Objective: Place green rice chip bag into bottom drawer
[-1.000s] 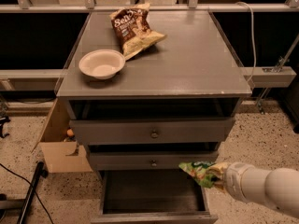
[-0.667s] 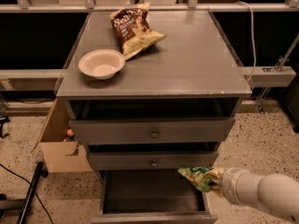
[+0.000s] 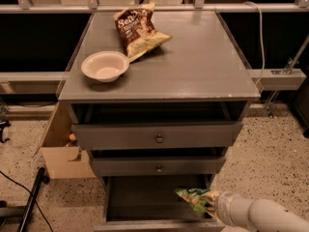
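Hovering lower right, the gripper [image 3: 210, 200] has its fingers pinched on the crinkly bright green rice chip bag [image 3: 192, 196], right over the open grey bottom drawer [image 3: 140, 197], probably so it drops straight in.

**Hidden and Cut Off**

The gripper [image 3: 211, 202] hangs over the right front corner of the drawer [image 3: 145, 197], its jaws buried in the crumpled end of the bag [image 3: 192, 196] they clamp. The bag's print is too blurred to read. The arm [image 3: 260, 216] runs out at the bottom right and covers that drawer corner. The lower edge crops the drawer front. The drawer cabinet hides part of the box [image 3: 60, 161].
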Controlling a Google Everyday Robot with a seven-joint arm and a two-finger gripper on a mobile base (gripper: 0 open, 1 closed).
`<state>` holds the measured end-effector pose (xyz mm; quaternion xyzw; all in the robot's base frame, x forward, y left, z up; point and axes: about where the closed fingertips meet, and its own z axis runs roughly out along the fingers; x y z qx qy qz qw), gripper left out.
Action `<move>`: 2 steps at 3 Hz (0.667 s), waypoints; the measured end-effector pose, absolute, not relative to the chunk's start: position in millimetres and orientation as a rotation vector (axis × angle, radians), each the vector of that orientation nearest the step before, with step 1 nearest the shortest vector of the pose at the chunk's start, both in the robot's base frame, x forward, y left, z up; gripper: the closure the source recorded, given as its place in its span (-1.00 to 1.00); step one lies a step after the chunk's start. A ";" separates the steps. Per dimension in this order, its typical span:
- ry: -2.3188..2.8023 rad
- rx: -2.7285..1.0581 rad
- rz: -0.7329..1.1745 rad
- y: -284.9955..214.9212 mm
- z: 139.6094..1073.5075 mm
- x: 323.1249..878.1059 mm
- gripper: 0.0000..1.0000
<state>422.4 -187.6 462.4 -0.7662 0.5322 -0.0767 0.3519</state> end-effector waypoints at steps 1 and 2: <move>1.371 -1.984 -0.193 -184.2 459.8 424.6 1.00; 1.342 -1.988 -0.172 -169.6 449.1 434.2 1.00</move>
